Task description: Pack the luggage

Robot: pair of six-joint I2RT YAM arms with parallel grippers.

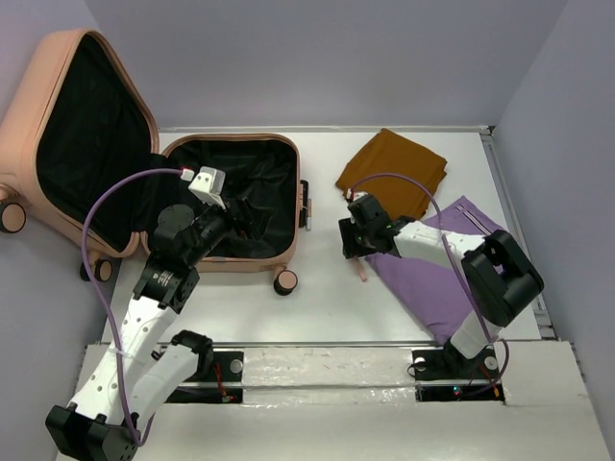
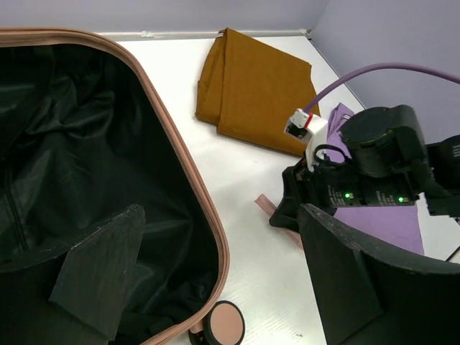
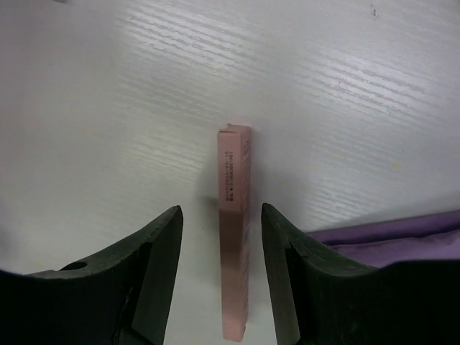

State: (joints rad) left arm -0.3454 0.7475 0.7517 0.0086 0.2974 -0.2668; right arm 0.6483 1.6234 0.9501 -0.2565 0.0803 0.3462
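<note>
The right wrist view reveals the right pincer (image 3: pixel 221 210) released astride a slim pink box (image 3: pixel 235 237).

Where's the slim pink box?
Right wrist view: slim pink box lies on the table between the right end effector's open fingers, beside the purple cloth.

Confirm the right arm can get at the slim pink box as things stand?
Probably yes. The right gripper is open directly over the pink box, a finger on either side, and the box lies alone on the table. The purple cloth sits beside one finger but doesn't cover the box.
</note>
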